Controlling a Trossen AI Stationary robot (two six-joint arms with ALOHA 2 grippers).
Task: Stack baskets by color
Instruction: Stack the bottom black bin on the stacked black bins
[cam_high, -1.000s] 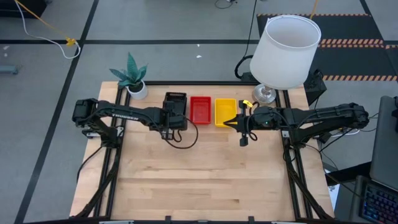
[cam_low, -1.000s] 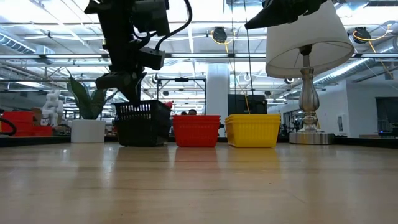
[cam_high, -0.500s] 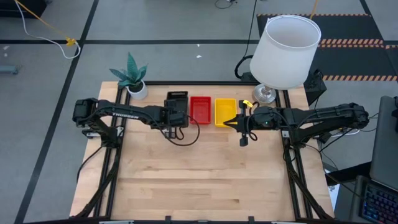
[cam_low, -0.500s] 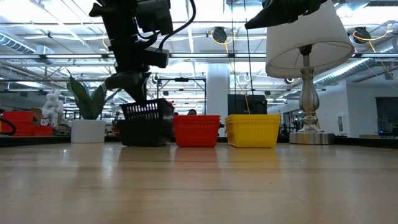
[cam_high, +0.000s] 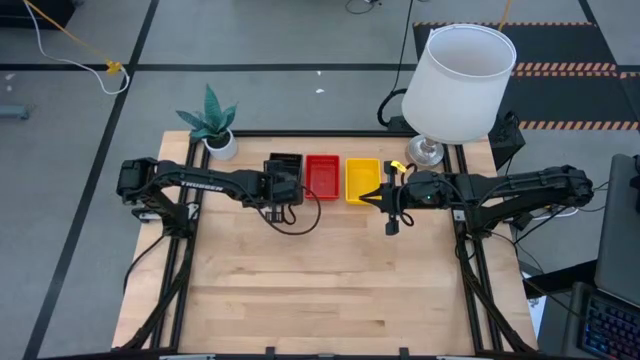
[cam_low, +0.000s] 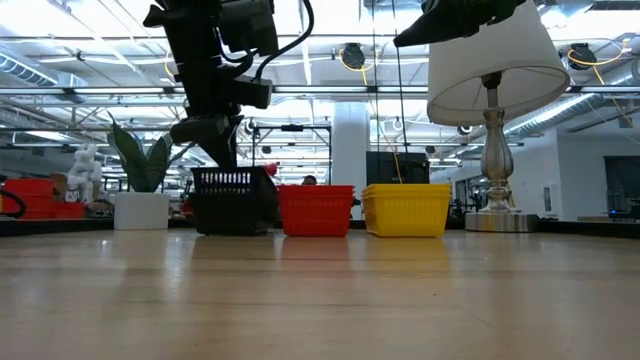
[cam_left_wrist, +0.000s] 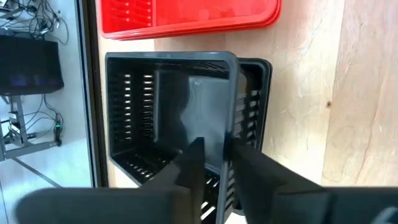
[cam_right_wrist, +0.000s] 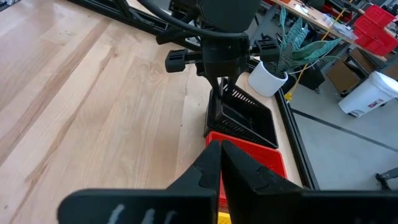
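- Our left gripper (cam_left_wrist: 214, 163) hangs over the near wall of the top black slotted plastic basket (cam_left_wrist: 171, 109), its fingers (cam_left_wrist: 191, 167) straddling that wall with a slight gap, one inside and one outside; we judge the grip is loose or just being let go, since the basket looks seated.
- In the left wrist view a second black rim peeks out beside the top one, so we read this as a black stack, slightly offset rather than flush.
- In the high view the stack sits at upper centre of the bench (cam_high: 330, 290), just beside the red slotted plastic basket (cam_high: 322, 174), then the yellow slotted plastic basket (cam_high: 362, 178): one row by colour, along the far edge.
- Our right gripper (cam_high: 372, 199) waits with fingers closed on nothing, near the yellow basket's edge, out of the left arm's way.
- The white lampshade (cam_high: 459, 80) and potted green plant (cam_high: 212, 122) flank the row.
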